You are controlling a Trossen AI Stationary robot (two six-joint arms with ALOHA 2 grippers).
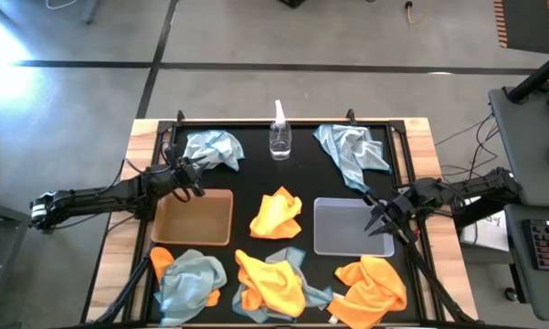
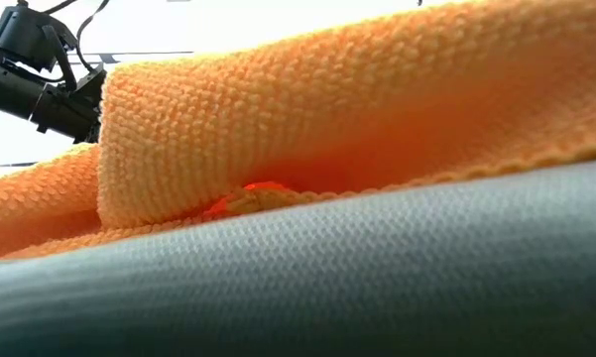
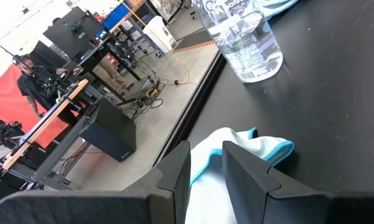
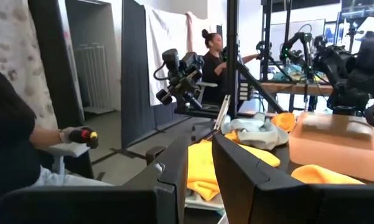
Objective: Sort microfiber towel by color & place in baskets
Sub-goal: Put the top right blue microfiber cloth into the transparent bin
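Orange and pale blue-grey microfiber towels lie spread over the black mat. One orange towel (image 1: pixel 277 215) sits at the centre between the tan basket (image 1: pixel 194 217) and the clear plastic basket (image 1: pixel 343 227). Pale blue towels lie at the far left (image 1: pixel 215 148) and the far right (image 1: pixel 352 151). Mixed heaps lie along the near edge (image 1: pixel 187 279) (image 1: pixel 274 283), with an orange towel (image 1: pixel 373 285) at the near right. My left gripper (image 1: pixel 194 176) hovers open beside the far-left blue towel (image 3: pixel 236 149). My right gripper (image 1: pixel 376 217) hovers open over the clear basket's right end, facing the orange towel (image 4: pixel 202 168).
A clear spray bottle (image 1: pixel 279 137) stands at the far middle of the mat, close ahead of my left gripper (image 3: pixel 206 168). In the low view an orange towel (image 2: pixel 357 109) and a grey one (image 2: pixel 327 278) fill the picture. People stand in the room beyond the table.
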